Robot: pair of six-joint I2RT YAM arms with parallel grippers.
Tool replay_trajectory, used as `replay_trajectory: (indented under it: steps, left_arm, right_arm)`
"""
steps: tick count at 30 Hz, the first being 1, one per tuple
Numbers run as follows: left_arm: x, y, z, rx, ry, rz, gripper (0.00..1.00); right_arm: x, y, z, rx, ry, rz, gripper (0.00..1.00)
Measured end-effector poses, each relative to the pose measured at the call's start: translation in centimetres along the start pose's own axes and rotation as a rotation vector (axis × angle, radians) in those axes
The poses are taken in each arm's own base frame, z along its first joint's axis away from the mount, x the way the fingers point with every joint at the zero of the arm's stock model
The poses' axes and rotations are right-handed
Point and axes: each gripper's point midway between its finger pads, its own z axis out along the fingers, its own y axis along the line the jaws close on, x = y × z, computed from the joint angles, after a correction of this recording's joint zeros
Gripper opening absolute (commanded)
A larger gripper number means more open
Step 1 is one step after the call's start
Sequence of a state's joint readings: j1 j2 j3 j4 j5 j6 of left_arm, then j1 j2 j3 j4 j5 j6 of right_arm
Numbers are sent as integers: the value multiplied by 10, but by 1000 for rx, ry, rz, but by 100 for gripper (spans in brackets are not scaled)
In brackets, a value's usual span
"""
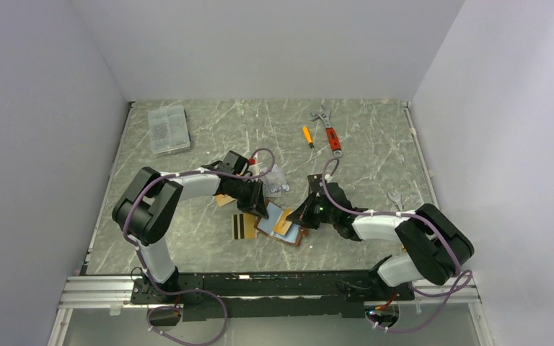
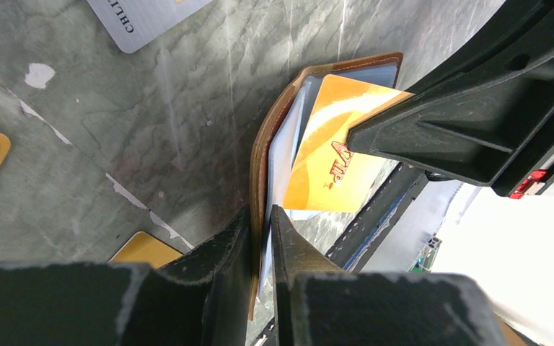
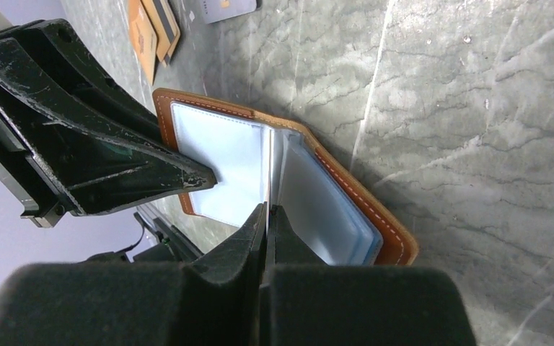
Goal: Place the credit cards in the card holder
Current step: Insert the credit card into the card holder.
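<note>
The card holder (image 1: 273,226) lies open on the marbled table (image 1: 375,166) near its front edge, between the two arms, with the tan leather cover down and the clear sleeves up. The left gripper (image 2: 261,216) comes in from the left, its fingers pinched on the holder's leather cover and a sleeve next to it. The right gripper (image 3: 267,209) comes in from the right, its fingers pressed together on the thin edge of an orange card (image 2: 332,155) printed "VIP", which lies slanted over the sleeves. Just left of the holder lies a gold card (image 1: 244,225) with black stripes. A little farther left, a second orange card (image 1: 223,200) shows from under the left arm. Beyond the holder lie silver-grey cards (image 1: 278,180). At the far side are an orange-handled screwdriver (image 1: 307,135) with a red-handled wrench (image 1: 332,135) to its right, and a clear plastic box (image 1: 168,130) at far left.
</note>
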State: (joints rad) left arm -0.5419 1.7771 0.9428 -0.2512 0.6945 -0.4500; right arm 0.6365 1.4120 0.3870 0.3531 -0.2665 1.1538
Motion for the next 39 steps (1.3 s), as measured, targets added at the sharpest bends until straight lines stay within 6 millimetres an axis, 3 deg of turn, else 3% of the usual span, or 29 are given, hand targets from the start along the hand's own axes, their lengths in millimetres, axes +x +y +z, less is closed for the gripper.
replay_trajectory:
  steps: [15,22,26,35,39]
  left_arm:
    - [3,9,1,-41,-3,-19,25]
    - [4,9,2,-41,-1,-16,24]
    - [4,8,2,-41,0,-16,24]
    - [5,9,2,-41,0,-16,23]
    - [5,9,2,-41,0,-16,23]
  right_arm:
    - [17,-1,11,-37,12,-1,0]
    - [18,-2,12,-24,27,-2,33]
    - [18,2,12,-22,42,-6,42]
    - [19,-3,-4,31,64,-21,43]
    - [22,-8,-8,57,88,-23,35]
